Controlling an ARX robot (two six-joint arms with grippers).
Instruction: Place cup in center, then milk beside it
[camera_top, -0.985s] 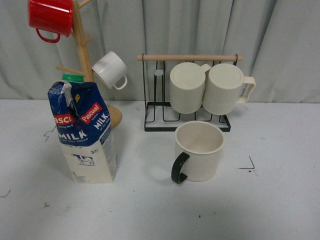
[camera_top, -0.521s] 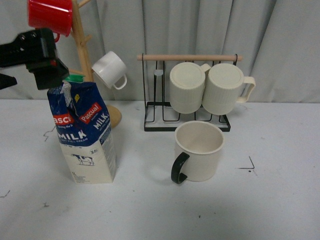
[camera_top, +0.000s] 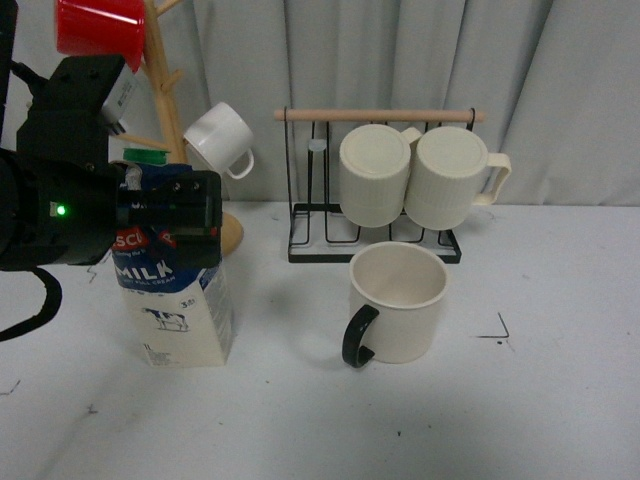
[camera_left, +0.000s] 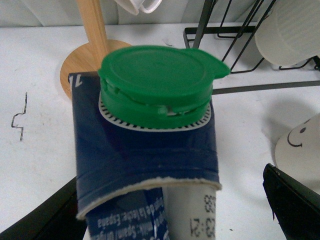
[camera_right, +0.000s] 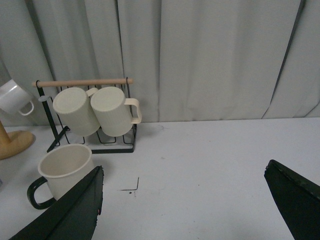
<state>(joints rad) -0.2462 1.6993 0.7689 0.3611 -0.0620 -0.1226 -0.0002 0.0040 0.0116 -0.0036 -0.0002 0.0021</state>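
**Milk (camera_top: 178, 310) straddled by the left gripper (camera_left: 170, 207), cup (camera_top: 398, 300) already near the middle**

The table (camera_top: 560, 420) carries everything. The bulky black left arm (camera_top: 70, 195) covers the top of the milk in the front view. It hangs there, most likely, because the carton is the part of the task not yet done.

The left wrist view looks down at a slant on the carton. One dark finger shows at each side of it, spread wide and clear of its walls. That hand is released and grips nothing as yet. Closing across the blue upper part would probably give the firmest hold, since the gable is creased and soft.

The wire rack (camera_top: 380, 116) stands at 12 o'clock from the cup. Its two ribbed mugs (camera_top: 375, 175) are turned upside down so they drain.

The milk stands upright at 9 o'clock from the cup, well apart from it. The mug tree (camera_top: 165, 90) is just behind the milk at 12 o'clock.

The cup sits upright near the table's middle, its black handle turned toward 7 o'clock. The first step therefore looks complete.

The right gripper (camera_right: 182, 205) is spread open and empty, above bare table at 3 o'clock from the cup and out of the way.

The green cap (camera_left: 157, 75) is shut, so a tilt should spill nothing
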